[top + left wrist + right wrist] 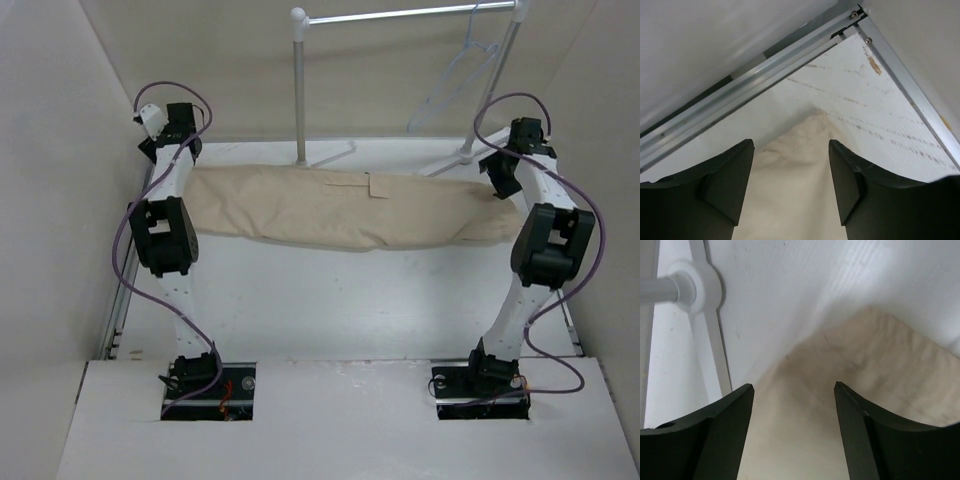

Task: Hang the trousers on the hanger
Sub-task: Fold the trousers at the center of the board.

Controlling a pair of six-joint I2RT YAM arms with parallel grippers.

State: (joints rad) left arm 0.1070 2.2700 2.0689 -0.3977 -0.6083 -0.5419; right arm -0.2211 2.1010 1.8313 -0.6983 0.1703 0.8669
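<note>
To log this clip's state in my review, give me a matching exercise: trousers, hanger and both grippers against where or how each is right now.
Things:
1 trousers
2 hanger
3 left gripper
4 right gripper

Places or states:
A hangs from the rail, far right
B open over a cloth end, by the rail stand's foot
C lies stretched across the table
D open over a cloth end, by the metal corner frame

Pairs: 1-C, 2-A, 3-D, 4-B

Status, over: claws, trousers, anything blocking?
Open: left claw, right claw, above ends of trousers. Cloth flat on table, not hung. Empty hanger on rail behind; nothing seen blocking.
</note>
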